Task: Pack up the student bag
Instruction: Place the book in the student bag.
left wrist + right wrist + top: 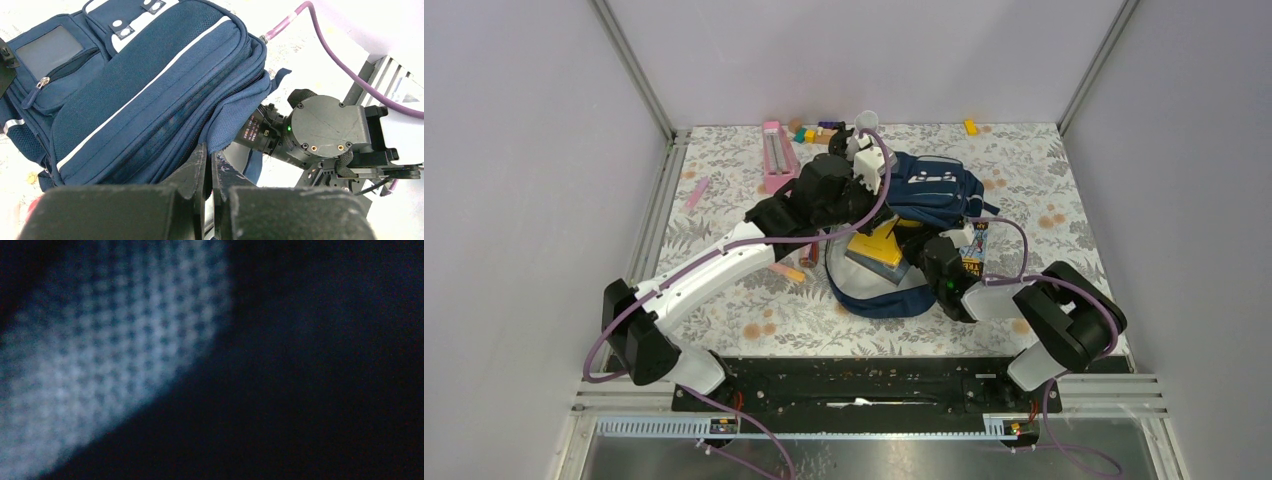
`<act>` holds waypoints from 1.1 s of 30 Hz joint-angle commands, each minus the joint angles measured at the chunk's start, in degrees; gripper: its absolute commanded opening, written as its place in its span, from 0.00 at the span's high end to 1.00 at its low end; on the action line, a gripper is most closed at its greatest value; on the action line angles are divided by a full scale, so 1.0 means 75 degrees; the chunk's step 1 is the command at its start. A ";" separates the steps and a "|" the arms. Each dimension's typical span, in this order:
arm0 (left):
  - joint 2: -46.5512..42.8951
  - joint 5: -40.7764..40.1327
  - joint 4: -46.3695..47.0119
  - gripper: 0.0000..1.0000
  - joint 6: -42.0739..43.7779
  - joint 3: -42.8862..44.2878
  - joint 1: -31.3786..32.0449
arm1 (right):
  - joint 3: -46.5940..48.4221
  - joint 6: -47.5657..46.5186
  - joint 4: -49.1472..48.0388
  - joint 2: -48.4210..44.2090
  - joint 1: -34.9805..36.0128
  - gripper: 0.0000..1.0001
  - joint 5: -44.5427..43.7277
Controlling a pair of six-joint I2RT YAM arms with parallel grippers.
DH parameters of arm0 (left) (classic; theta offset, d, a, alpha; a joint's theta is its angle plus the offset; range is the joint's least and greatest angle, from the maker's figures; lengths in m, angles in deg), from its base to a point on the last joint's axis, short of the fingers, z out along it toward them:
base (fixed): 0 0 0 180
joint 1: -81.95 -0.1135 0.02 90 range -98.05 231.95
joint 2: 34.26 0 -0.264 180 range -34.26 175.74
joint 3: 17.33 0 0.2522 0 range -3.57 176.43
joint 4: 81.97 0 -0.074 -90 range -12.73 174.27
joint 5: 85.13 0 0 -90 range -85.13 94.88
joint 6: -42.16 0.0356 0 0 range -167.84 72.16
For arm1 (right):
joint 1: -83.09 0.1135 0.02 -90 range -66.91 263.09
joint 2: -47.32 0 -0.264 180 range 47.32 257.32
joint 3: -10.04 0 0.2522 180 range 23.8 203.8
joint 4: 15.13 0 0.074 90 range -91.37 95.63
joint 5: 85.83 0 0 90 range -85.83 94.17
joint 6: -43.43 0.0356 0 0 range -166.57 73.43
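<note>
The bag (934,185) lies mid-surface (1044,200), mouth open, with a yellow book (879,245) already inside. My left claw (210,159) is together, apparently pinching the flap edge. My right claw (929,255) is buried inside the bag, and I cannot tell its state. A pink box (774,150) and small bits wait outside, so I judge packing about half done.

Looks like a robot lab or test cell, not a home. Boxed in by plain lilac-grey walls (864,50) w/ bare aluminium frame posts (634,70) at the corners. Left arm (714,265) and right arm (1064,320) bolted to a black base plate (854,380) at the near edge, purple cables (754,240) looping off both, metal rails (1114,395) alongside. Floral sheet (1044,180) over the tabletop, prob. only a cover; material hard to judge from above. Right wrist view dark, just mesh fabric up close.
</note>
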 commanded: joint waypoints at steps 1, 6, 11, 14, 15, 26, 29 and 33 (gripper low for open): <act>-0.0511 0.0099 0.0582 1.00 -0.0013 0.0185 -0.0009 | 0.0307 -0.0403 -0.0284 0.0184 0.0034 0.78 -0.0528; -0.0517 0.0078 0.0554 1.00 0.0009 0.0195 -0.0003 | 0.0344 -0.0703 0.0447 -0.0129 0.0045 0.44 -0.0404; -0.0513 0.0069 0.0548 1.00 0.0021 0.0208 -0.0003 | 0.0184 -0.1528 0.1077 -0.0690 0.0113 0.18 -0.0767; -0.0528 0.0073 0.0535 1.00 0.0032 0.0209 -0.0003 | 0.0072 -0.1730 0.1379 -0.0980 0.0129 0.12 -0.0847; -0.0533 0.0051 0.0528 1.00 0.0042 0.0210 -0.0003 | 0.0061 -0.1826 0.1495 -0.1060 0.0141 0.12 -0.0837; -0.0563 -0.0011 0.0498 1.00 0.0093 0.0221 -0.0004 | 0.0927 -0.3060 0.4442 -0.1526 0.0627 0.00 -0.1853; -0.0564 -0.0007 0.0496 1.00 0.0092 0.0233 -0.0003 | 0.1018 -0.3321 0.5072 -0.1746 0.0742 0.00 -0.2242; -0.0596 -0.0032 0.0492 1.00 0.0109 0.0233 -0.0003 | 0.0814 -0.3650 0.5341 -0.2129 0.0832 0.00 -0.2640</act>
